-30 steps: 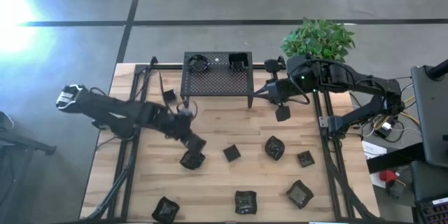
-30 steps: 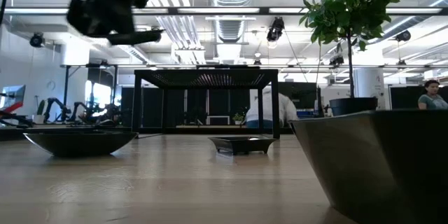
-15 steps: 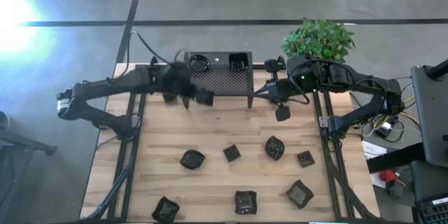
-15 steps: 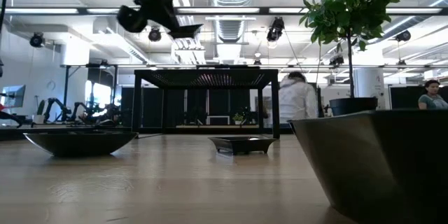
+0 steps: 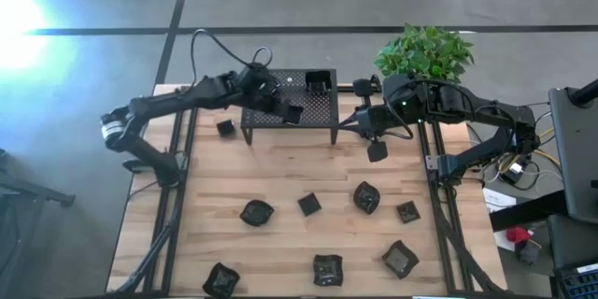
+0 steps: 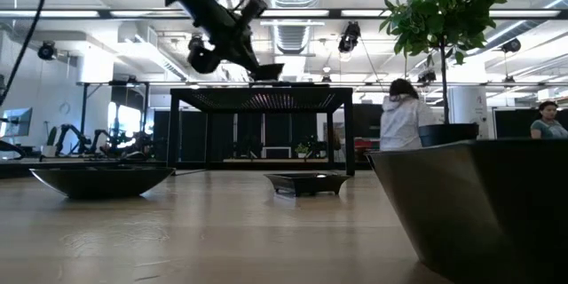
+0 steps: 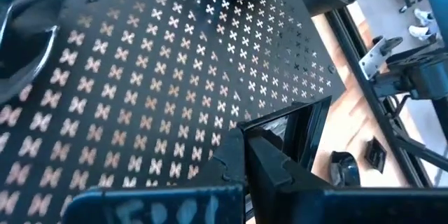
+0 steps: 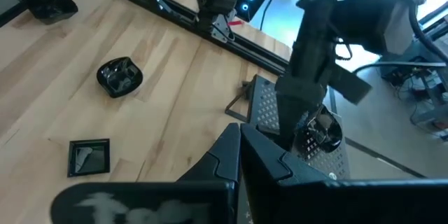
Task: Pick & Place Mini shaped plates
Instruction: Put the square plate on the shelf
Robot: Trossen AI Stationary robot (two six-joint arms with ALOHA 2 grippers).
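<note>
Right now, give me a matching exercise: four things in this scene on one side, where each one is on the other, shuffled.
Things:
1. small dark square plate in the left tool
2. green leafy plant
3. small dark dish lying alone
4. right tool, shut and empty

Places:
A. far right corner of the table, behind the right arm
B. over the wood just off the rack's right side
C. held above the black perforated metal rack
D. on the wooden table, just left of the rack

Pairs: 1-C, 2-A, 3-D, 4-B
</note>
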